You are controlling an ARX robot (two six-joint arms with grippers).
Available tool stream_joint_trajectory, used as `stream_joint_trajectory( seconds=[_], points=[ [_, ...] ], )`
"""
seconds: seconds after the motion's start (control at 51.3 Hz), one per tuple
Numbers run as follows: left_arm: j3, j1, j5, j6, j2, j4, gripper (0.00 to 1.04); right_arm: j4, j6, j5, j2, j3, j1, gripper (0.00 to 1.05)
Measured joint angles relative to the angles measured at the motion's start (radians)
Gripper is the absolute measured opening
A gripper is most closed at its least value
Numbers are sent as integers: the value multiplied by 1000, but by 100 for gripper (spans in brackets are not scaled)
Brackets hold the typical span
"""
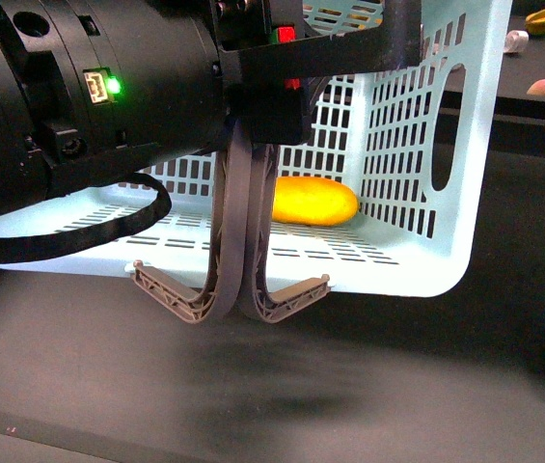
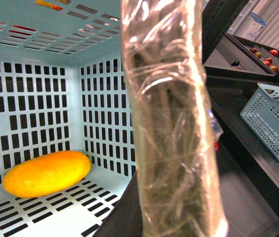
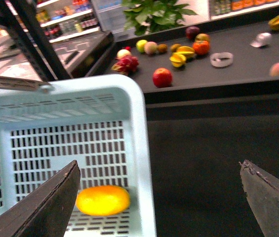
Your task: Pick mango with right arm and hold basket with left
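Mango [image 1: 313, 201] lies inside the basket [image 1: 465, 145], on its slotted floor near a corner. My right gripper [image 3: 159, 167] hangs wide open, empty, outside the basket's rim; I judge reaching in comes next. I cannot tell the left gripper's [image 1: 253, 116] hold.

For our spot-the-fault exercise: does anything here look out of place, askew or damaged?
Only one oddity: a bar wrapped in crinkled clear film blocks the left wrist view's middle. The mango lies inside the basket.

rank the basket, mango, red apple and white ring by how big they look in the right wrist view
1. basket
2. mango
3. red apple and white ring look alike; both sit farther off, so true size is unsure
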Motion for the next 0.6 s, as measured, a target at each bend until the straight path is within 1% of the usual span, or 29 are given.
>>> stream_joint_trajectory(
  seconds=[0.117,0.234,0.351,0.429,0.604],
  points=[
    [0,0,1,0,0,0,8,-98,0,35,-156,-75,-17,97],
    [0,0,2,-1,0,0,8,-233,2,80,-349,-142,-26,97],
    [0,0,3,-1,0,0,8,-360,0,177,-550,-187,-23,97],
    [0,0,2,-1,0,0,8,-372,0,194,-602,-192,-21,97],
    [0,-1,2,2,0,0,8,-373,0,193,-610,-192,-20,97]
  ],
)
